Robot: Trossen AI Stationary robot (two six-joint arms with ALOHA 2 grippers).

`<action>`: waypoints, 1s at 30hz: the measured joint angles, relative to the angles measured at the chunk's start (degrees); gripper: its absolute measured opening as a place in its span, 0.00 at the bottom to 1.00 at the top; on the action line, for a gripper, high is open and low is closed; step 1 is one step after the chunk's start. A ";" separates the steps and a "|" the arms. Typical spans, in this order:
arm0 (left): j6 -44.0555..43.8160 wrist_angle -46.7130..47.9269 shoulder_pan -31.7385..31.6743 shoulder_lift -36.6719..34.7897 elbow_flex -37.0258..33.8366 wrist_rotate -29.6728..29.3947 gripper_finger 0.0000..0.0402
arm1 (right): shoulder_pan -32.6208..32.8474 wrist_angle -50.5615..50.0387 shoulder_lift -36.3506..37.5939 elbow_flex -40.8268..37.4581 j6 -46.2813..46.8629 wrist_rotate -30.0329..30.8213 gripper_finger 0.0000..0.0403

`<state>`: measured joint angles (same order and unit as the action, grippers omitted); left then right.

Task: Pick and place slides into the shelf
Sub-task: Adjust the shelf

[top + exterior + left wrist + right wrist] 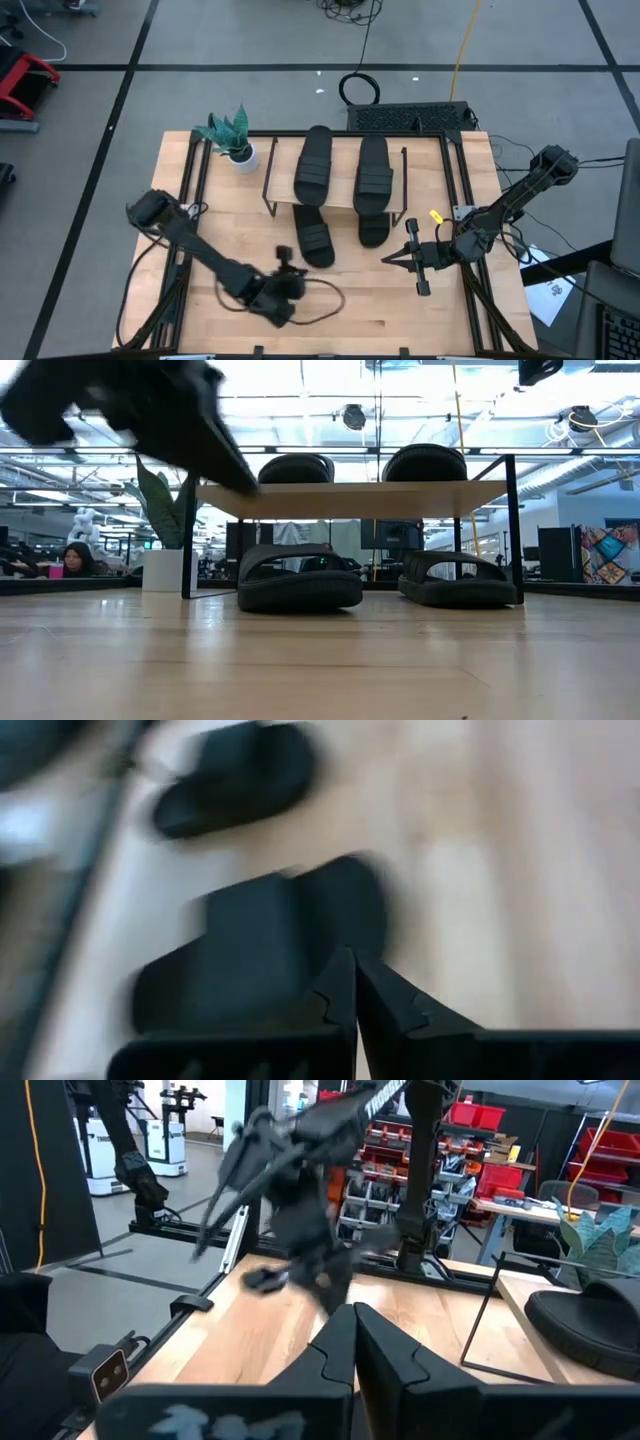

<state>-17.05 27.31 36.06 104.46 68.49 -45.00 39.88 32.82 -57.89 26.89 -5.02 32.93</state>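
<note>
Two black slides (pixel 313 163) (pixel 373 175) lie side by side on top of the shelf's board (pixel 350 498). Two more slides (pixel 312 238) (pixel 374 228) rest flat on the tabletop under the shelf, their near ends sticking out in front of it. My left gripper (pixel 287 258) is shut just near-left of the left lower slide (pixel 270 945), apart from it, with nothing between the fingers (pixel 352 965). My right gripper (pixel 390 258) waits shut over the table's near right, pointing left, its fingers (pixel 353 1320) level.
A potted plant (pixel 232 135) stands at the shelf's far left corner. A dark cable loops out from my left wrist. The shelf's thin black legs (pixel 187 540) (pixel 515 530) flank the lower slides. Bare wood lies along the near edge.
</note>
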 joint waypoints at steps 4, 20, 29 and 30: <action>-17.84 19.12 4.00 -7.38 0.07 -11.29 0.01 | 0.00 -0.45 0.00 0.03 -0.08 0.00 0.00; -69.05 57.12 -2.92 -16.24 -8.70 -21.01 0.00 | 2.06 -3.82 0.02 0.04 -0.02 -0.04 0.00; -64.92 48.53 -10.20 -23.74 -20.53 -22.11 0.00 | 4.44 -15.89 0.11 0.04 7.81 9.64 0.00; -62.23 46.68 -10.36 -24.82 -21.33 -22.09 0.00 | 4.46 -16.78 0.11 0.04 8.63 12.44 0.00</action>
<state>-79.28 73.99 25.71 79.64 47.16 -67.09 44.34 16.04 -57.78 26.94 3.61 45.37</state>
